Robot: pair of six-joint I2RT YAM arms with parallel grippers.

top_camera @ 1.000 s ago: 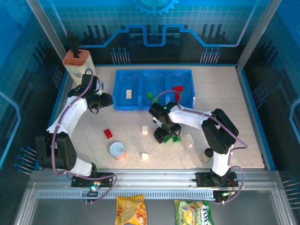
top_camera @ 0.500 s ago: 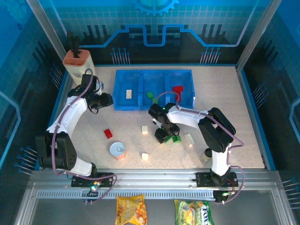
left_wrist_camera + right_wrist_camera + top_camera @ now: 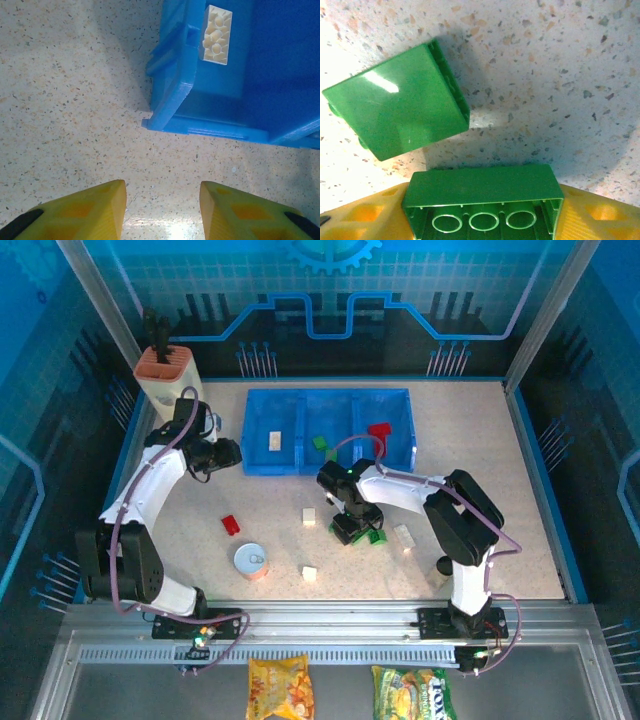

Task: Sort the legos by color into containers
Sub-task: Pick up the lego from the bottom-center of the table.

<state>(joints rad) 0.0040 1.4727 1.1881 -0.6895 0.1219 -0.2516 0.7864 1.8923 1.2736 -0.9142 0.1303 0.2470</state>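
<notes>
The blue three-compartment tray (image 3: pixel 326 392) stands at the back centre. It holds a cream lego (image 3: pixel 275 442) on the left, a green one (image 3: pixel 319 443) in the middle and a red one (image 3: pixel 378 429) on the right. My right gripper (image 3: pixel 350 528) is low over the table and closing on a green lego (image 3: pixel 482 195), studs down, hollow underside facing the camera. A second green lego (image 3: pixel 395 107) lies just beyond it. My left gripper (image 3: pixel 162 200) stands open and empty beside the tray's near left corner (image 3: pixel 175 100), with the cream lego (image 3: pixel 216 34) inside.
A red lego (image 3: pixel 231 525) and cream legos (image 3: pixel 310 516), (image 3: pixel 309 573), (image 3: pixel 404 534) lie loose on the table. A silver can (image 3: pixel 251 561) stands front left and a black cap (image 3: pixel 445 565) front right. The cream holder with orange top (image 3: pixel 165 375) is at the back left.
My right gripper's fingers have closed in on the green lego. The left arm has not moved.
</notes>
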